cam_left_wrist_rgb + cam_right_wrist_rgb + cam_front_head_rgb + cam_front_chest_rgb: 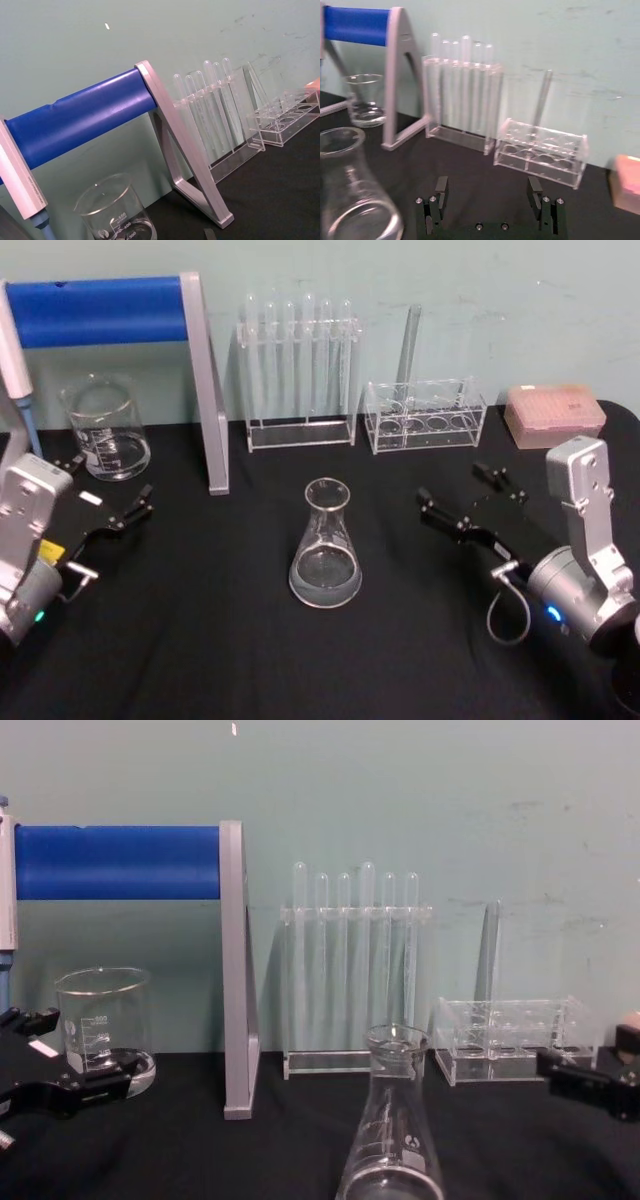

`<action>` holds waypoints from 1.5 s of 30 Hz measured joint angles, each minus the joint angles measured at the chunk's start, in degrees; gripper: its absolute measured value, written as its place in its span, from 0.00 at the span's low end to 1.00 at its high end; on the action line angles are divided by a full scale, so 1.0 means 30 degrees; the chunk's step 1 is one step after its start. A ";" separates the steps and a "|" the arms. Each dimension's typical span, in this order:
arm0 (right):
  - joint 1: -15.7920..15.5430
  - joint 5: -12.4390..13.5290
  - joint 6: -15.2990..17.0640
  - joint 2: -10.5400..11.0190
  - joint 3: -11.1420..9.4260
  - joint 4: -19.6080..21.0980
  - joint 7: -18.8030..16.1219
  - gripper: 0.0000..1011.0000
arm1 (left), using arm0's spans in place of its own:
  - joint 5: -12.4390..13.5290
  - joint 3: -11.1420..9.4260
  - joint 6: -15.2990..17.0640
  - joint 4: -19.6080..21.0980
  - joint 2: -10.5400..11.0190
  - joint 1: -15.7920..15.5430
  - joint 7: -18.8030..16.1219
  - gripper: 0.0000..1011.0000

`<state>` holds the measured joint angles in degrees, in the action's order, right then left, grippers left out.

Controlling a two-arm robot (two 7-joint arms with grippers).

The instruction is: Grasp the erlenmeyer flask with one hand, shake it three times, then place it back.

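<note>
Flask (325, 545) sits upright on the black table (220, 640), roughly dead center, nothing touching it. Right gripper (468, 498) hangs off to its right with jaws spread wide and empty, well apart from the glass. Left gripper (108, 492) is over by the beaker (105, 428), also spread open, holding nothing.

A lab bench: test tube racks (300, 375), a glass beaker (105, 428) and a pipette-tip box (554, 412) on black cloth.
</note>
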<state>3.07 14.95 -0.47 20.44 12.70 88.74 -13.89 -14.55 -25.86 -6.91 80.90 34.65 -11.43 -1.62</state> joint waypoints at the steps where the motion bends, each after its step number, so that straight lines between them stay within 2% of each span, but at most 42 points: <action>1: 0.0234 -0.0195 -0.0061 -0.0169 -0.0090 -0.0292 0.0181 0.99 | 0.0000 0.0001 0.0000 -0.0001 0.0000 0.0000 0.0001 0.99; 9: 0.1362 -0.1145 -0.0255 -0.0986 -0.0235 -0.1783 0.0694 0.99 | 0.0000 0.0001 0.0000 0.0000 0.0000 0.0001 -0.0001 0.99; 15: 0.1771 -0.1970 -0.0500 -0.1369 -0.0118 -0.2485 0.0976 0.99 | 0.0001 0.0001 0.0000 -0.0001 -0.0001 0.0000 0.0000 0.99; 21: 0.1987 -0.3212 -0.1082 -0.1664 0.0085 -0.3116 0.1449 0.99 | 0.0000 0.0001 0.0000 -0.0001 0.0000 0.0000 0.0000 0.99; 26: 0.2066 -0.4595 -0.1732 -0.1812 0.0380 -0.3543 0.2020 0.99 | 0.0000 0.0000 0.0000 -0.0001 0.0000 0.0001 0.0001 0.99; 30: 0.2083 -0.5281 -0.1991 -0.1869 0.0535 -0.3711 0.2258 0.99 | 0.0000 0.0000 0.0000 -0.0001 0.0000 -0.0001 0.0000 0.99; 45: 0.2088 -0.5140 -0.1955 -0.1852 0.0504 -0.3688 0.2209 0.99 | 0.0000 0.0000 0.0000 -0.0001 0.0000 -0.0001 0.0000 0.99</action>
<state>9.33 -0.47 -6.33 14.89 14.21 77.67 -7.27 -14.55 -25.86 -6.91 80.90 34.65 -11.43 -1.62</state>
